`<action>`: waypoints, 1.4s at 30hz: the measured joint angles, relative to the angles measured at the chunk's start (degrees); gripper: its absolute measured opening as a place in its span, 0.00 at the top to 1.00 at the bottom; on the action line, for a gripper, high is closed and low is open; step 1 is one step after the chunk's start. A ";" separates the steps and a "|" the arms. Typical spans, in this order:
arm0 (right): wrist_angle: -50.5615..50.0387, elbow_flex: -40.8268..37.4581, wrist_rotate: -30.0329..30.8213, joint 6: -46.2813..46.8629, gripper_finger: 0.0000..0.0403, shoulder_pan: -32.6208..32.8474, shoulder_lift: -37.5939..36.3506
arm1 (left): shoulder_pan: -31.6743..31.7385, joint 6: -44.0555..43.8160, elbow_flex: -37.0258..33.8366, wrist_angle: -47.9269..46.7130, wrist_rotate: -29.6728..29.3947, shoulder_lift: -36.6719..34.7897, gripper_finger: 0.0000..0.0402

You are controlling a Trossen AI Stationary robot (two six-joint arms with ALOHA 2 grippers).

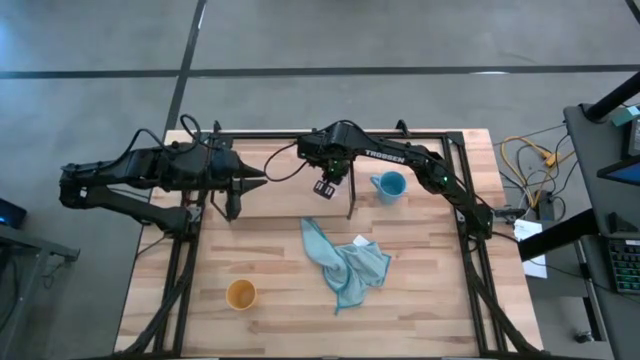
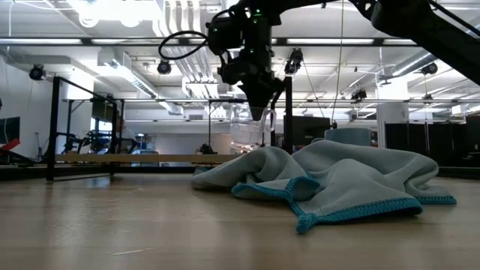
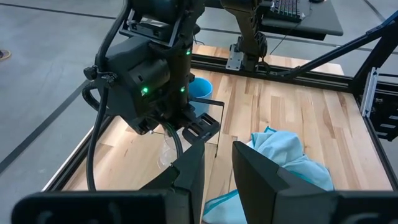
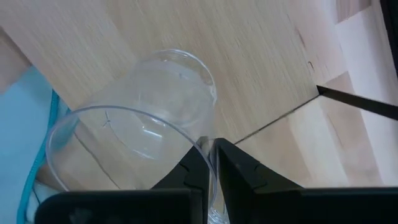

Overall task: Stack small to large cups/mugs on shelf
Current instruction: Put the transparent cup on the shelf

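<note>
The clear glass cup [image 4: 143, 118] hangs tilted under my right gripper [image 1: 325, 185], which points down over the light-wood shelf [image 1: 280, 200] and is shut on it. The cup's base is close above the board; whether it touches, I cannot tell. The light blue mug [image 1: 390, 185] stands right of the shelf's black upright rod [image 1: 350, 203]. The yellow-orange cup [image 1: 241, 294] stands on the table near its front left. My left gripper [image 3: 217, 168] waits open at the shelf's left end, touching nothing. My right gripper holds the glass cup by its rim [image 4: 210, 152], pinching the wall with one finger inside the cup and the other outside. The fingers come from above, pointing down. The cup hangs tilted below them, mouth up, over the shelf board.
A crumpled teal cloth [image 1: 345, 262] lies on the table in front of the shelf, near the middle. Black frame rails [image 1: 470, 240] run along the table's sides. Bare wood lies between the yellow-orange cup and the cloth.
</note>
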 joint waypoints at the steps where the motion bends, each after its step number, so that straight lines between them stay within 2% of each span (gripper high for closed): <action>1: 0.40 0.00 -0.37 -0.01 0.94 0.00 0.00 | 0.00 0.00 0.00 0.00 0.00 0.00 0.83; 4: 0.89 0.00 -2.67 -0.07 0.94 0.00 0.00 | 0.00 0.00 0.00 0.00 0.00 0.00 0.83; 35: 5.34 0.21 -3.63 -0.02 0.94 0.04 -0.02 | 0.02 -0.02 0.00 -0.04 0.04 -0.02 0.83; 42: 9.12 0.22 -3.63 -0.02 0.94 0.04 -0.02 | 0.02 -0.01 0.00 -0.05 0.04 -0.02 0.83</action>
